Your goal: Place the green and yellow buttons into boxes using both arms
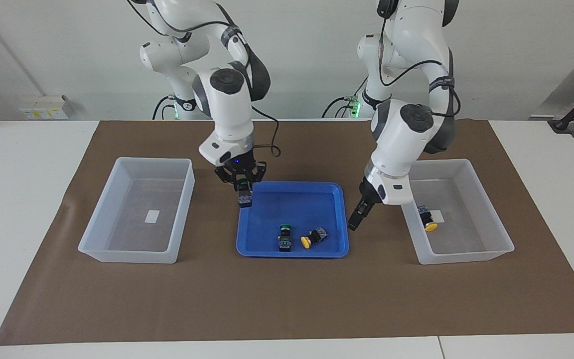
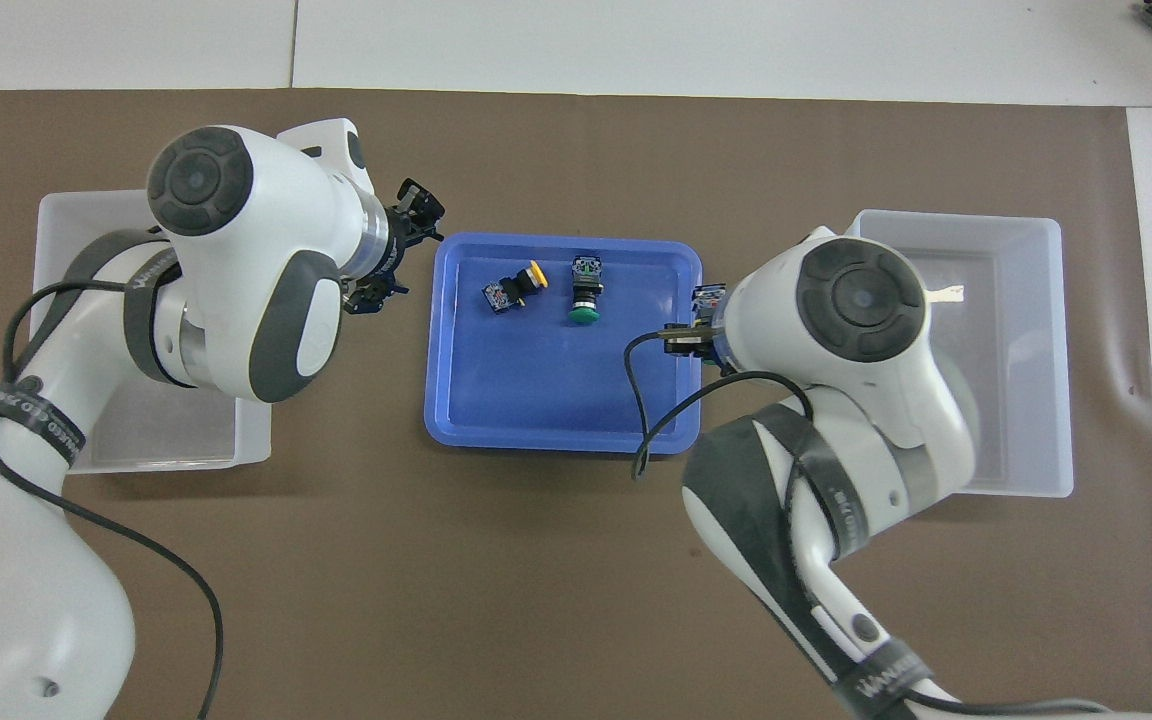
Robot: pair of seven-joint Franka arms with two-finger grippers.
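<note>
Gripping a green-capped push-button switch (image 1: 244,198) between its fingertips, the right gripper (image 1: 241,185) hangs over the shallow bright-blue tray's (image 1: 327,188) edge toward the right arm's end. The left gripper (image 1: 355,220) is over the brown mat between the tray and the translucent whitish bin (image 1: 471,172) holding one yellow-capped switch (image 1: 427,218); its jaws are partly open and empty. A second green-capped switch (image 1: 284,237) and a second yellow-capped switch (image 1: 313,238) lie in the tray. The other translucent bin (image 1: 117,172) stands toward the right arm's end.
</note>
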